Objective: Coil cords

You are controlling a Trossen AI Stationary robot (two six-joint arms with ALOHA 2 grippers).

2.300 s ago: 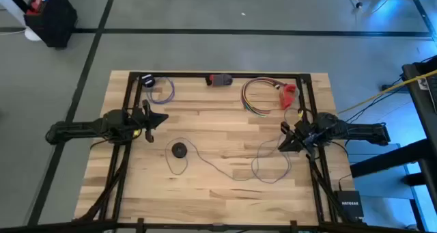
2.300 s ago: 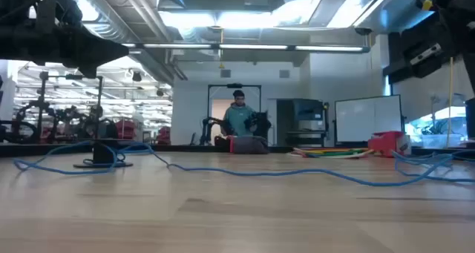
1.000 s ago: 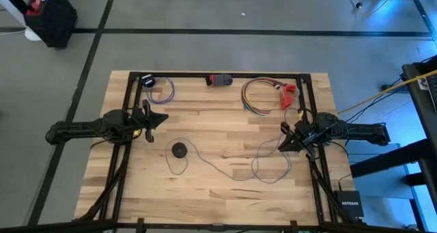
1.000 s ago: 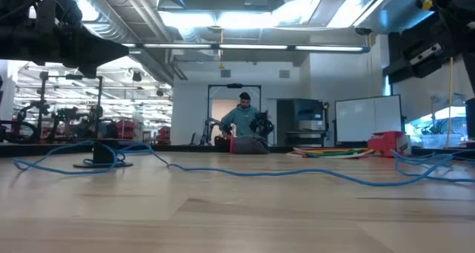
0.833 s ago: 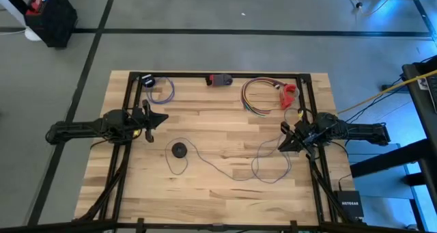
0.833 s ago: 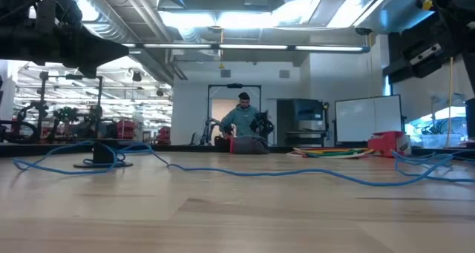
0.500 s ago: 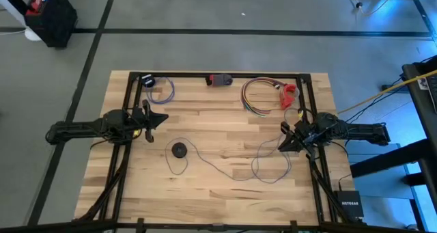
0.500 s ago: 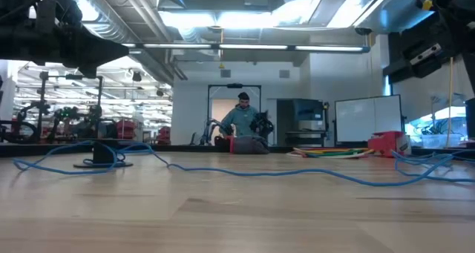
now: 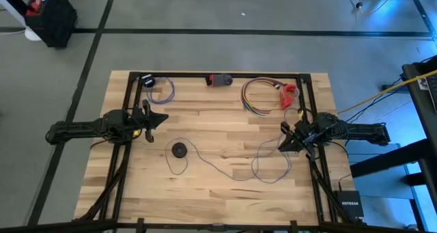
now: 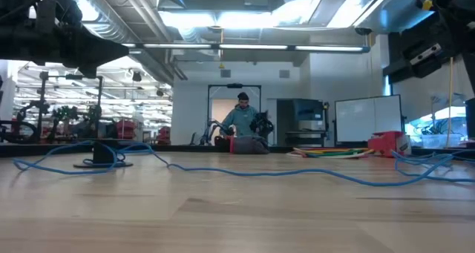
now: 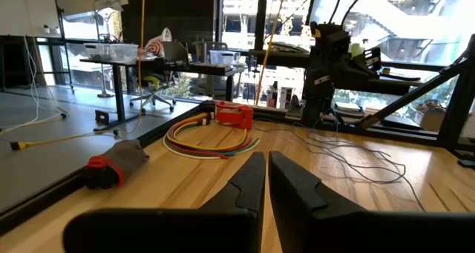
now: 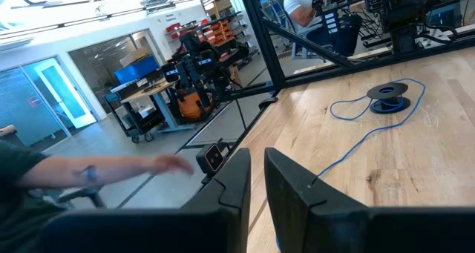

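The left gripper [image 9: 158, 118] is hovering over the table's [image 9: 225, 192] left side with its fingers [image 11: 249, 180] nearly pressed together, only a thin slit showing between them, and it is gripping nothing. The right gripper [image 9: 284, 141] is hanging over the right edge, its fingers [image 12: 236, 175] standing a narrow gap apart, also gripping nothing; the wire is passing close under it, though whether they are touching cannot be told.

The long thin wire [image 9: 225, 170] is lying loose on the wood, squiggling from loops near the right gripper across the middle to its black puck [image 9: 179, 149], which is sitting on the table a little in front of the left gripper and apart from it.

Along the far edge, a small lilac coil [image 9: 164, 89] is lying beside a black plug, a dark bundle with a red end [image 9: 220, 79] is resting at the centre, and a multicoloured coil [image 9: 257, 96] is touching a red piece [image 9: 289, 95].

Off the table's near right corner, a black box [image 9: 349, 206] is showing white lettering that seems to read NETGEAR.

A person [image 10: 243, 119] is standing in the room beyond.
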